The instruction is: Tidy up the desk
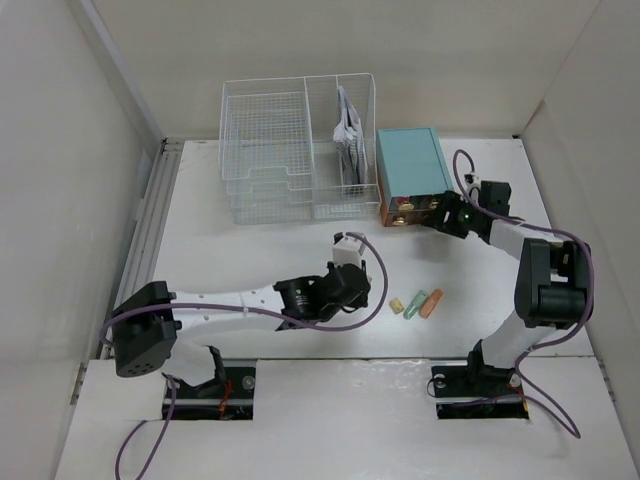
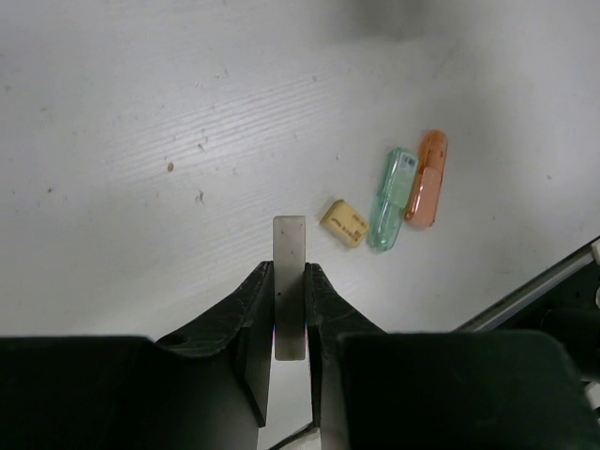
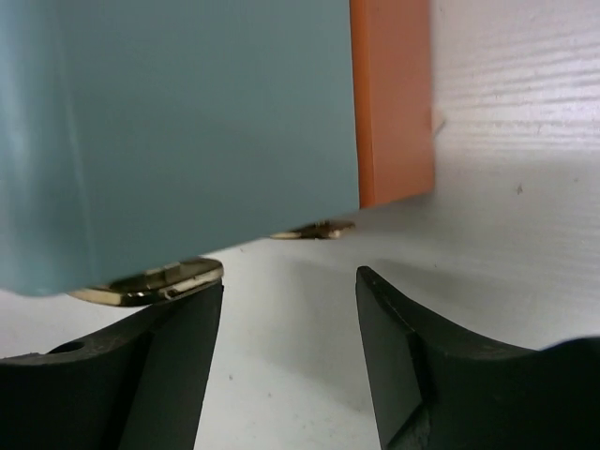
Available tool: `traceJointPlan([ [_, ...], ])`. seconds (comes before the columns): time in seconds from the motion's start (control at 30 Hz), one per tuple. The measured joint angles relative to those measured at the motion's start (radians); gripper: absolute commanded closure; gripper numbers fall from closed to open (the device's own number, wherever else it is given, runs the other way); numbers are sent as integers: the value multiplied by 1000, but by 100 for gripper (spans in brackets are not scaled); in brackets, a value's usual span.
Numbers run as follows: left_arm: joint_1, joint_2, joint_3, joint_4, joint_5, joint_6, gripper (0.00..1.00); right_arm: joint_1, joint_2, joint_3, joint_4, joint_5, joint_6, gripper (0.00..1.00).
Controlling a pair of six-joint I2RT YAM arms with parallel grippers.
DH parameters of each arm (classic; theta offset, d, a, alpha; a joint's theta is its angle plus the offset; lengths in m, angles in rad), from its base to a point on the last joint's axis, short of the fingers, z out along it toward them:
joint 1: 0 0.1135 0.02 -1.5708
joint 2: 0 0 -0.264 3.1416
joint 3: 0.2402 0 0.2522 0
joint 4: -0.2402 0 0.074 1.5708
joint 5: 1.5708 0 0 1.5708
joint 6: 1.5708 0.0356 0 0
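White and scuffed, the desk [image 1: 250, 240] lies under both arms and carries everything else. The left pincer [image 2: 290, 274] is clenched on a thin pale strip [image 2: 290, 319], which stands straight out between its fingers. Just past those fingertips and off to their right, three small pieces lie side by side on the bare top, in no container. A tan block [image 2: 344, 223] is closest to the pincer, then a clear teal stick [image 2: 392, 199], then an orange stick [image 2: 427, 178] touching the teal one.

Farther back, the right pincer [image 3: 286, 281] is released, its jaws apart with nothing between them. Directly ahead of it stands the teal drawer box [image 3: 187, 131], with an orange panel [image 3: 394, 94] along one edge. A gold handle [image 3: 150, 281] sits just over one finger. The inside of the box is hidden.

Farthest off, beyond the left pincer, stands the white wire-mesh rack [image 1: 265, 150]. A folded white-and-grey bundle [image 1: 347, 130] stands upright in a narrow compartment on the side next to the box.
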State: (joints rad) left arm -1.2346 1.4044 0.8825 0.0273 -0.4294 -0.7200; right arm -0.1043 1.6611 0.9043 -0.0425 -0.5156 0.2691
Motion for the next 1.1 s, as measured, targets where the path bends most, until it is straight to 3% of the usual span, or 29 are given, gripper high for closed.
traceJointPlan([
  [0.37,-27,-63,-81,22,6,-68,100,8,35,-22,142,16,119,39],
  [0.7,-49,-68,-92,36,3,-93,100,21,35,-32,186,7,129,53],
  [0.83,-58,-68,-92,38,2,-94,100,26,34,-35,194,8,137,52],
  [0.9,-61,-69,-92,40,1,-95,100,26,34,-38,197,11,147,42],
  [1.1,-73,-69,-92,44,-8,-95,100,23,34,-65,233,30,165,42],
])
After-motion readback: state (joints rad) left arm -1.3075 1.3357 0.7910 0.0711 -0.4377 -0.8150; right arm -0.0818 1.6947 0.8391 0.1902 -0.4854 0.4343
